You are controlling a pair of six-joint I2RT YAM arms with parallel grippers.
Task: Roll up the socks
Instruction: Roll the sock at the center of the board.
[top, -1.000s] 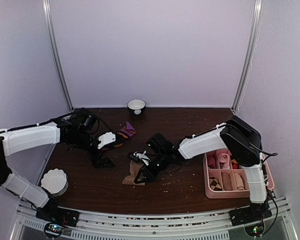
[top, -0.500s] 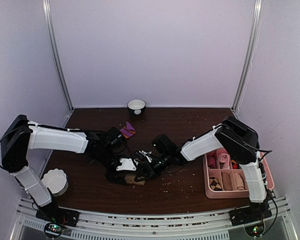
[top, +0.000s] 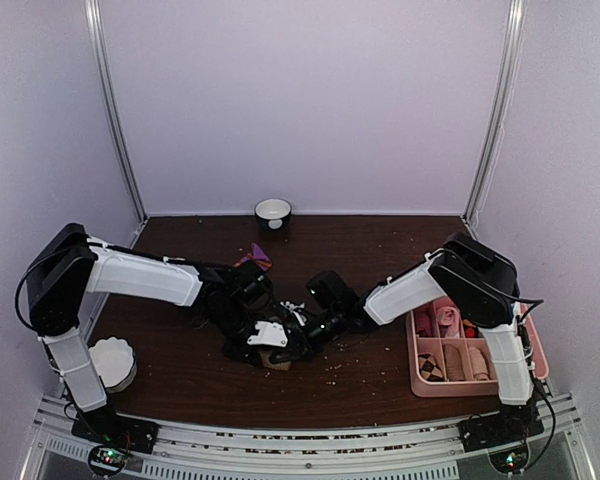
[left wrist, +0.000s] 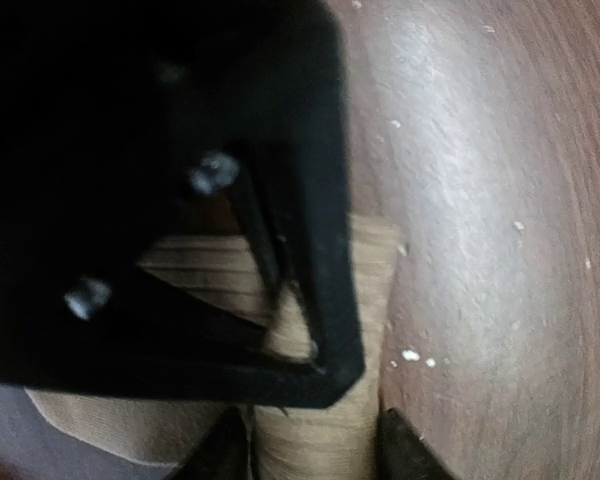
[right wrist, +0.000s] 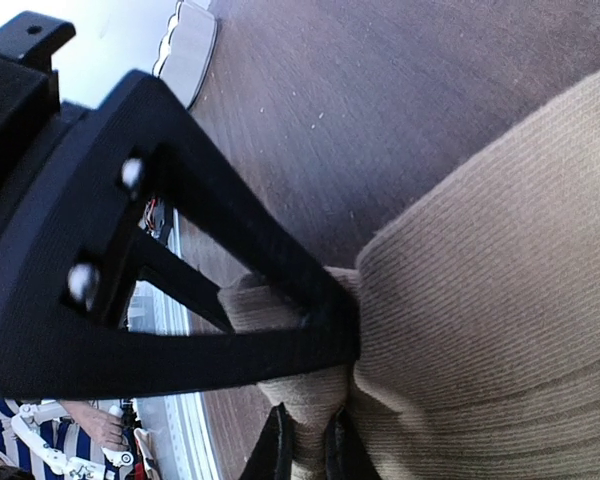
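Observation:
The tan sock (top: 278, 361) lies bunched at the table's middle, mostly hidden under both grippers. My right gripper (right wrist: 308, 452) is shut on a folded edge of the tan sock (right wrist: 500, 300). My left gripper (left wrist: 315, 452) has a finger on each side of the rolled end of the tan sock (left wrist: 315, 435), and the fabric fills the gap. In the top view the left gripper (top: 268, 344) and right gripper (top: 296, 328) meet tip to tip. The dark red sock (top: 256, 258), with its purple-striped cuff showing, lies behind the left arm, apart from both grippers.
A pink divided tray (top: 426, 388) with small rolled socks stands at the right. A white bowl (top: 273, 211) sits at the back wall and a white fluted cup (top: 110, 363) at the front left. Pale crumbs dot the brown table (top: 380, 250).
My left arm swung right from the dark red sock to the tan sock, and its jaws narrowed around the roll. The right gripper kept its hold and hardly moved.

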